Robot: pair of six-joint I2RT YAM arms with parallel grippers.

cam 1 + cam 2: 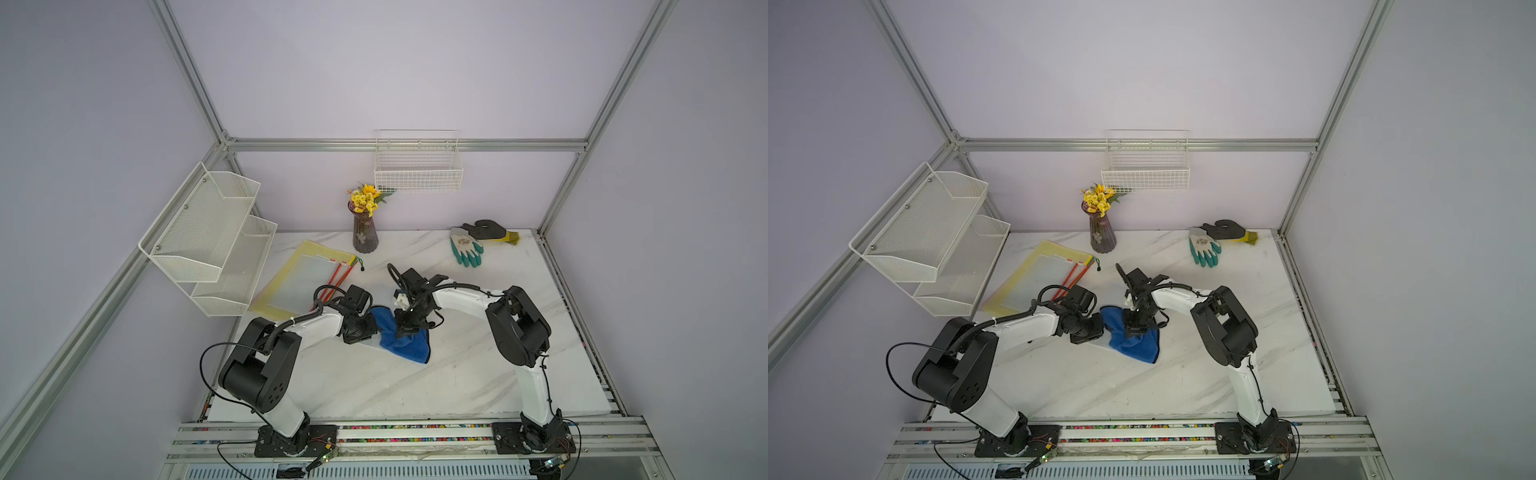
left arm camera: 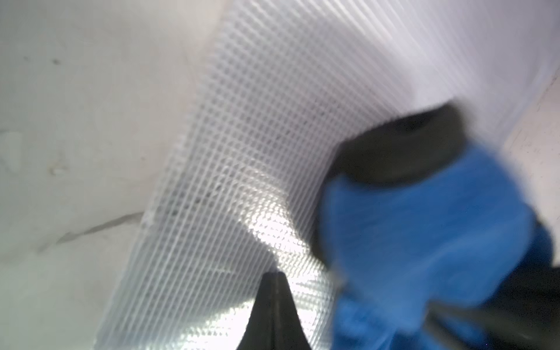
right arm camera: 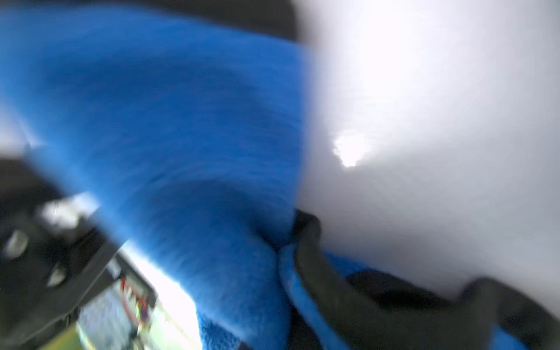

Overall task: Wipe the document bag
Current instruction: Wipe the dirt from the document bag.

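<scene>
Mid-wipe, by the look of it. Pinching cloth (image 1: 409, 351) with right gripper (image 1: 409, 328), jaws clamped on a bunched fold, remainder draped over bag (image 2: 242, 151). Bag location: clear mesh, flat on table (image 1: 478, 374), near-centre, between the two grippers, mostly hidden under cloth in both top views. Left gripper (image 2: 274, 285) over bag's left part, tips pressed together, nothing between them. Looks like pinning the bag down, but can't confirm contact through the blur. To do this step well: load the left tips straight down to stop the bag sliding, then drag cloth with the right in straight strokes rightward, away from the pinned part, never toward it, given the risk of buckling thin mesh. Go low on the wrist with light downward pressure, laying a flat patch of cloth on the bag rather than just the pinched ridge. Overlap strokes, near edge to far edge. Lift between strokes instead of scrubbing back. Watch for cloth snagging on the left gripper, just beside it now. Re-pin on the wiped side afterwards to reach the left part. Ignore yellow bag (image 1: 307, 274) far left, vase (image 1: 365, 232) and gloves (image 1: 467, 247) at the far edge: all well apart from the work.
</scene>
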